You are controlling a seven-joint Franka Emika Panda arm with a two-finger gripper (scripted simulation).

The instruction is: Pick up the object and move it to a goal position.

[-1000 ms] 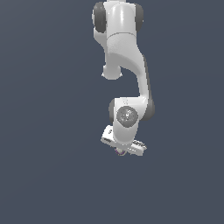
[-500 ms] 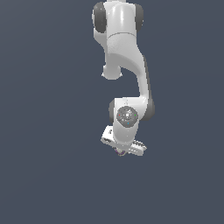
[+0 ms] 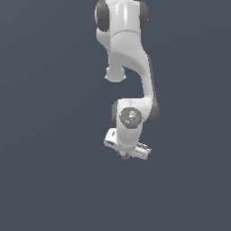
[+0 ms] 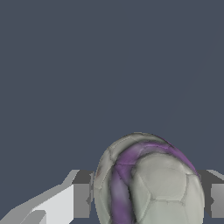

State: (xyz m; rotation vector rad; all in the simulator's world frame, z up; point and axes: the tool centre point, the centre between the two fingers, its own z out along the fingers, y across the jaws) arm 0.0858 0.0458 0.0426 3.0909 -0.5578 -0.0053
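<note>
1. Arm: white Panda arm with dark joint bands. It enters at the top of the exterior view and runs down through a round wrist joint. Ground: flat slate-blue field with nothing else on it.

2. Gripper: white, at the lower end of the arm. In the exterior view it sits tilted, its body sloping down toward that view's right. The fingertips are too small there to separate.

3. Fingers: in the wrist view two grey pads, one on each flank of the lump. Each pad lies against the lump's side with no gap showing; the gripper is clamped on it.

4. The object: egg-shaped lump, beige-grey, its surface broken into pale panels with thin dark seams.
   - Band: a purple stripe arcs over its upper part and runs down one flank.
   - Long axis: runs roughly across the line between the pads, leaning slightly; the narrower rounded end points away from the gripper body.
   - Place: held between the pads, off the ground field.

5. Differences between views.
   - Exterior view: gives the whole arm and its pose; the object is only a small dark-purplish speck under the gripper.
   - Wrist view: gives the lump's shape, band and contact with the pads; no arm links appear.
</note>
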